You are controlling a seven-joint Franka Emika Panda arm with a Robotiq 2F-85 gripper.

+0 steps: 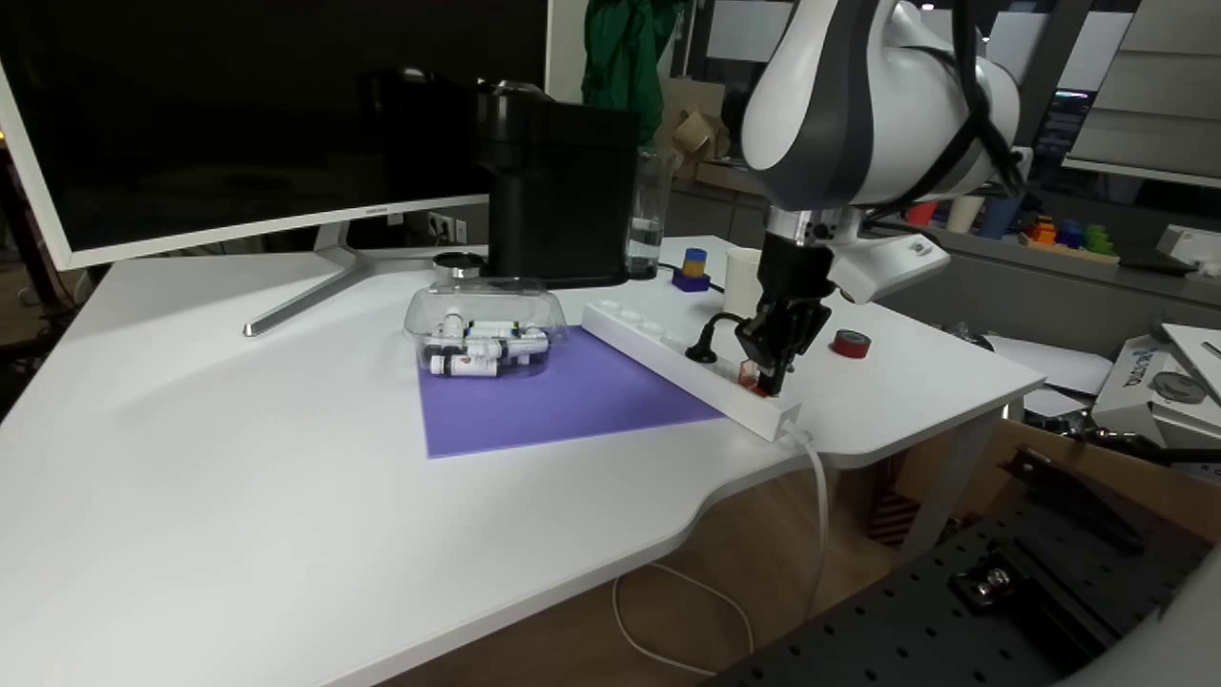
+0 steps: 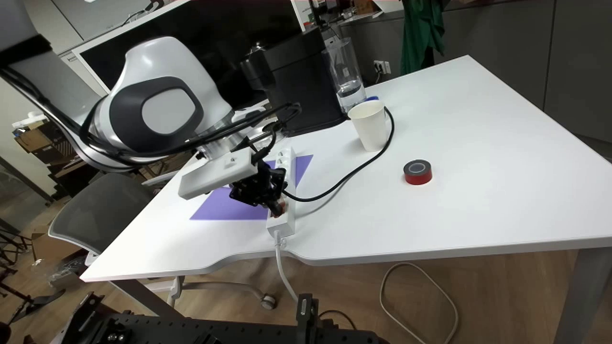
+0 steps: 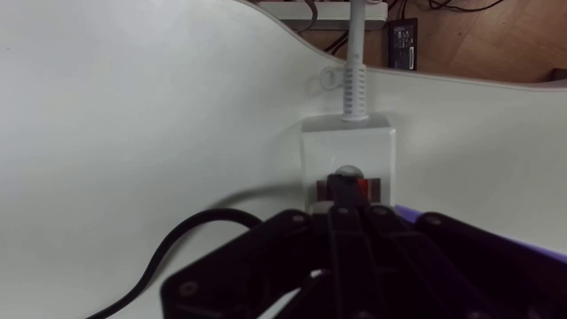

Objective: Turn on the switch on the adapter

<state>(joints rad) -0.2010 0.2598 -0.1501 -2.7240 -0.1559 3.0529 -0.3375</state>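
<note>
Nearest in the wrist view, the gripper [image 3: 348, 187] stands pressed together, seemingly around nothing. To its left, a black power cable [image 3: 178, 232] curves over the white worktop [image 3: 133, 110]. Just below its tips lies the red power switch [image 3: 363, 188], set near the corded end of the white power strip [image 3: 350, 144]; more red shows to the right of the tips, so they look slightly left of its centre. The strip's long axis runs in line with the gripper, while the switch seems to lie crosswise. Right of the gripper, a purple mat [image 3: 406, 213] shows. A downward press looks right; I cannot tell whether tips and switch touch.
</note>
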